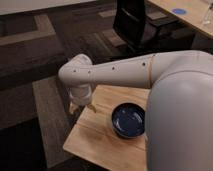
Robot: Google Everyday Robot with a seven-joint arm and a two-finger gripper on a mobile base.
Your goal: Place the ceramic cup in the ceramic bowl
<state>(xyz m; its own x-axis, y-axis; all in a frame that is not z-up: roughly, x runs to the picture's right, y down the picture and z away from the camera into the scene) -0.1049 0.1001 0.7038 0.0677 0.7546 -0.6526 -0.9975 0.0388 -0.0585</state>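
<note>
Your white arm [125, 70] is reaching across the wooden table [100, 142]. The dark blue bowl [128, 120] is sitting midway between its far and near edges. The gripper [81, 106] is hanging over the far left corner. You cannot tell its grip, and the cup is hidden.

A single camera looked steeply down from above, set close beside the robot's white arm [115, 70], whose bulk filled the frame from 3 to 5 o'clock and lay nearest the lens. It faced forward and down over a small wooden table [95, 142] at 6 o'clock, at middling range, with the bowl [129, 120] toward 5 o'clock. The gripper [81, 106] hung at the table's far-left edge, about 8 o'clock. Beyond lay dark carpet [30, 60], with a black chair [135, 22] at 1 o'clock and a desk [192, 20] at 2 o'clock.
</note>
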